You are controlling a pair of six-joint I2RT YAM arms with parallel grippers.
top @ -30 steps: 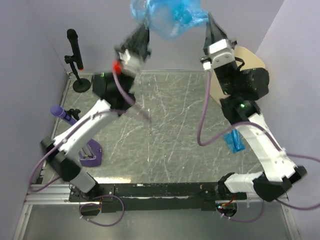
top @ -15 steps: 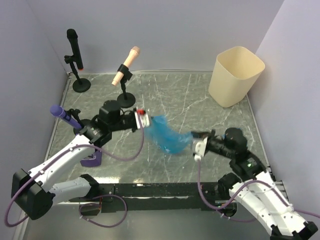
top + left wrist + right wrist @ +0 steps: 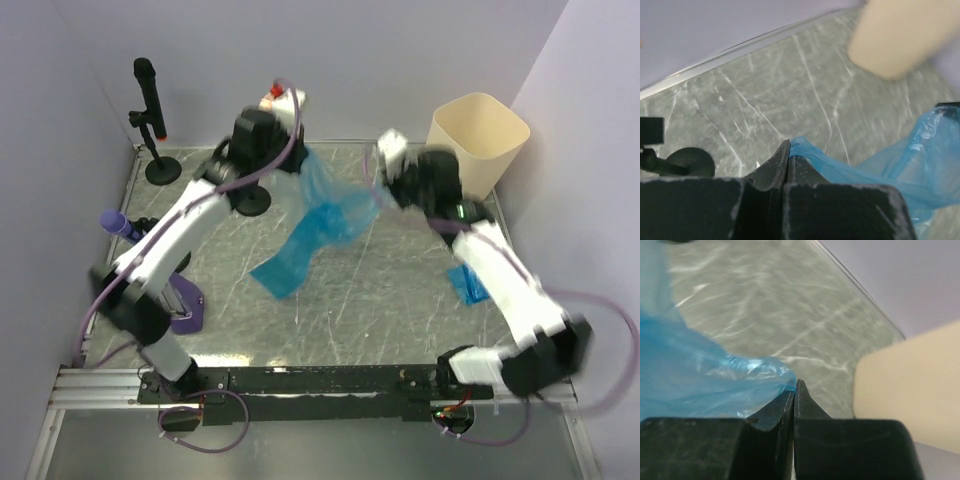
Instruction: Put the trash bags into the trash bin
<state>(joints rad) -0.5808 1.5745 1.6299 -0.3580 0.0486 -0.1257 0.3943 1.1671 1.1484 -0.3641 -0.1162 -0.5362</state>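
Observation:
A thin blue trash bag [image 3: 325,215] hangs stretched between my two grippers above the table, its loose end trailing down to the left. My left gripper [image 3: 300,158] is shut on its upper left corner, and the left wrist view shows that gripper [image 3: 787,152] pinching the blue film [image 3: 880,165]. My right gripper [image 3: 378,193] is shut on the bag's right edge, seen close up as the gripper [image 3: 795,388] nipping the plastic [image 3: 700,375]. The cream trash bin [image 3: 478,150] stands upright at the back right, just beyond the right gripper. A second, folded blue trash bag [image 3: 468,283] lies on the table at the right.
A black microphone [image 3: 148,95] stands on its stand at the back left. A purple microphone [image 3: 124,224] sits on a black stand [image 3: 182,312] at the left. A round black stand base [image 3: 250,200] lies under the left arm. Walls close the left, back and right sides.
Both arms have swung down from high over the table and partway back up, carrying the blue bag with them. Both grippers have stayed shut on it.

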